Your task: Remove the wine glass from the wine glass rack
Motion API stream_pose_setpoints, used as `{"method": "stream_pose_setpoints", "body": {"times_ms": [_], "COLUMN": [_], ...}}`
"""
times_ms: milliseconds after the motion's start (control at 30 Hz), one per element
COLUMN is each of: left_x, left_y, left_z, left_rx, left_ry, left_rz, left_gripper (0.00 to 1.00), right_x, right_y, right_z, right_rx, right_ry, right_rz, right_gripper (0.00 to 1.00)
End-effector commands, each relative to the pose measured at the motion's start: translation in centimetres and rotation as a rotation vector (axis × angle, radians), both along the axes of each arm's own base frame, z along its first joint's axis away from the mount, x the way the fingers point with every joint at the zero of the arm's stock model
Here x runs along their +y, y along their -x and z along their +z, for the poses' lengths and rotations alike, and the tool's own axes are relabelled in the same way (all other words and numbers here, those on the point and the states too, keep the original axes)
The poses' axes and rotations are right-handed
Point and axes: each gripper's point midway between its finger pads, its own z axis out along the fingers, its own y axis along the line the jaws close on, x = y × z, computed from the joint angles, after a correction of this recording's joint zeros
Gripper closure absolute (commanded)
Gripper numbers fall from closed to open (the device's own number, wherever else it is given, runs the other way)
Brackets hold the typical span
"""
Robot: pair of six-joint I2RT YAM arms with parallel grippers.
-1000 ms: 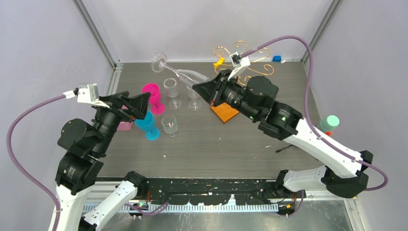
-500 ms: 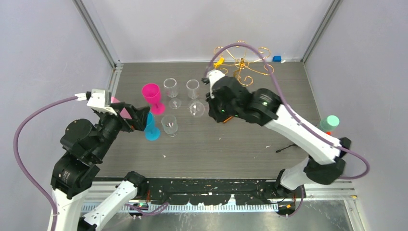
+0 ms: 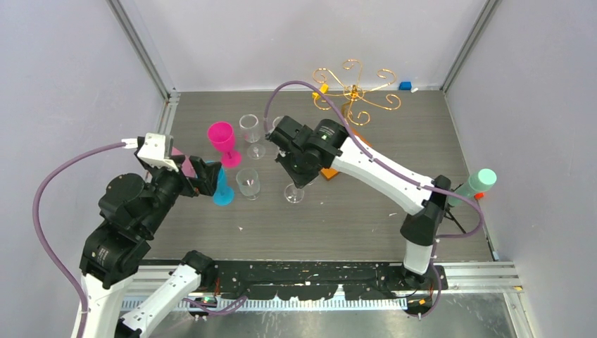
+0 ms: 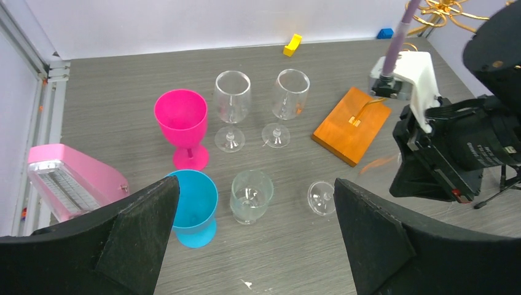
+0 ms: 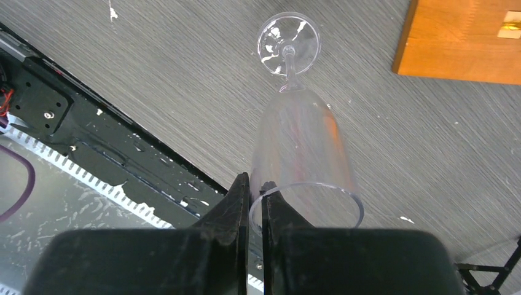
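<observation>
Grey table (image 3: pixel 317 225) holds the wine glass rack (image 3: pixel 355 91). My right gripper (image 5: pixel 256 187) pinches the wine glass (image 5: pixel 301 147) by its rim, upright just beside the rack's base (image 5: pixel 467 43); my left gripper (image 4: pixel 255 190) hangs wide apart.

The wine glass (image 5: pixel 304 141) is clear, smooth and glossy; the wine glass rack (image 3: pixel 354 91) is thin shiny gold wire on a smooth matt orange base (image 4: pixel 351 125); the table (image 3: pixel 338 218) looks matt grey with fine grain; the pink goblet (image 4: pixel 181 120) seems smooth plastic.
</observation>
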Motion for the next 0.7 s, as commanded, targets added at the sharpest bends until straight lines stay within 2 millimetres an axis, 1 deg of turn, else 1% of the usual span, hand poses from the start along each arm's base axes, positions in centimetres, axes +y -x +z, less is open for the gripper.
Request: {"method": "stream_pose_setpoints", "body": {"times_ms": [0, 33, 67, 100, 133, 167, 267, 367, 400, 433, 467, 533, 567, 667], "left_x": [0.7, 0.7, 0.8, 0.8, 0.9, 0.9, 0.7, 0.5, 0.5, 0.5, 0.5, 0.6, 0.7, 0.6], "left_y": [0.5, 0.6, 0.6, 0.7, 0.7, 0.8, 1.0, 1.0, 1.0, 1.0, 1.0, 1.0, 1.0, 1.0], "left_z": [-0.1, -0.2, -0.3, -0.4, -0.5, -0.6, -1.1, -1.4, -1.5, -1.6, -1.7, -1.7, -1.8, -1.9], "left_rx": [-0.021, -0.020, -0.018, -0.018, -0.015, -0.014, -0.014, -0.021, -0.019, -0.017, -0.016, -0.017, -0.017, -0.018], "left_ry": [-0.027, -0.029, -0.033, -0.036, -0.038, -0.038, -0.026, -0.017, -0.017, -0.020, -0.022, -0.029, -0.032, -0.033], "left_rz": [0.011, 0.011, 0.011, 0.011, 0.011, 0.011, 0.000, -0.012, -0.011, -0.009, -0.008, -0.006, -0.004, -0.007], "left_gripper": [0.00, 0.00, 0.00, 0.00, 0.00, 0.00, 0.00, 0.00, 0.00, 0.00, 0.00, 0.00, 0.00, 0.00], "right_x": [1.6, 1.8, 2.0, 2.2, 2.3, 2.4, 2.7, 3.3, 3.1, 3.4, 3.2, 3.4, 3.6, 3.8], "right_y": [-0.3, -0.5, -0.6, -0.7, -0.7, -0.8, -1.0, -1.7, -1.7, -2.0, -1.9, -2.4, -2.2, -2.6], "right_z": [0.9, 0.3, 0.6, 0.1, 0.2, -0.3, -0.6, -0.8, -1.0, -0.9, -1.1, -1.3, -1.5, -1.9], "right_rx": [0.038, 0.050, 0.055, 0.065, 0.073, 0.083, 0.093, 0.095, 0.104, 0.101, 0.113, 0.119, 0.143, 0.155], "right_ry": [-0.039, -0.027, -0.033, -0.022, -0.025, -0.013, 0.006, 0.019, 0.033, 0.030, 0.045, 0.048, 0.034, 0.030], "right_rz": [0.049, 0.051, 0.053, 0.056, 0.060, 0.064, 0.072, 0.072, 0.074, 0.073, 0.074, 0.068, 0.073, 0.066], "right_gripper": [1.00, 1.00, 1.00, 1.00, 1.00, 1.00, 1.00, 1.00, 1.00, 1.00, 1.00, 1.00, 1.00, 0.94]}}
